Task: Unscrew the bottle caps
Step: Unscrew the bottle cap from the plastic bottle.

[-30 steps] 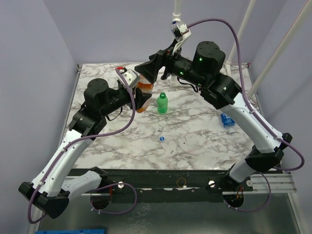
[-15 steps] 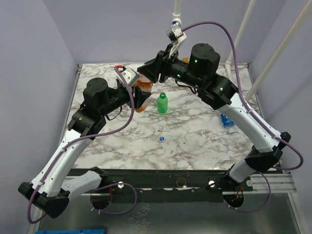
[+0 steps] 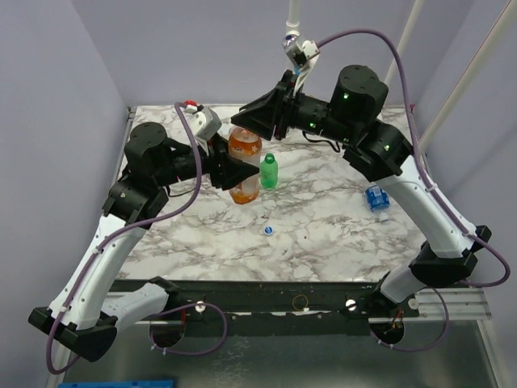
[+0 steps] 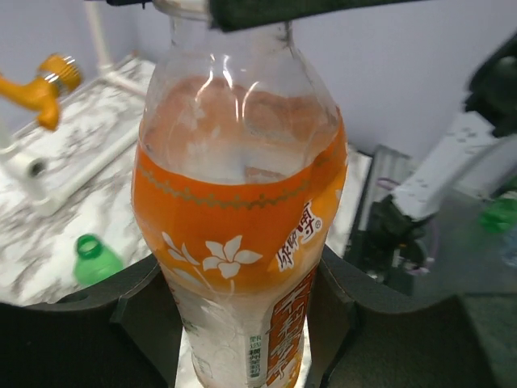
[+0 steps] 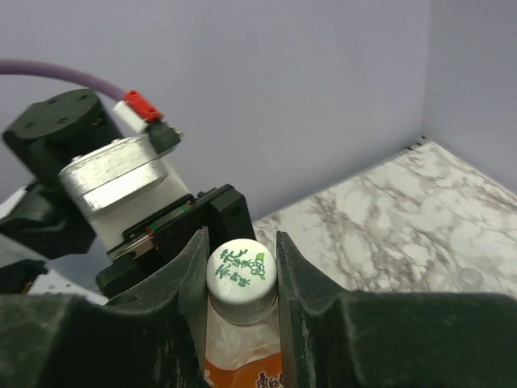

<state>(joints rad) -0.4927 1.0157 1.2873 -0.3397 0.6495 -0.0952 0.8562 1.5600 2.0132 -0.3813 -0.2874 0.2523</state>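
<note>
- Both arms have shifted since a second ago, and the orange bottle [image 3: 244, 147] now sits higher and in plainer view above the desk [image 3: 323, 242].
- Around its lower body the left fingers [image 4: 149, 311] are clamped.
- At its top the right fingers [image 5: 191, 279] pinch the white cap [image 5: 240, 272] from both sides.
- Just beside it stands the green bottle [image 3: 269, 170]; a loose cap [image 3: 268, 230] lies nearer on the desk.

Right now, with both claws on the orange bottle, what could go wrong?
The orange-labelled plastic bottle might spin inside the left gripper when the right gripper twists the round white plastic cap. The small green plastic bottle stands close by and could get knocked over.
</note>
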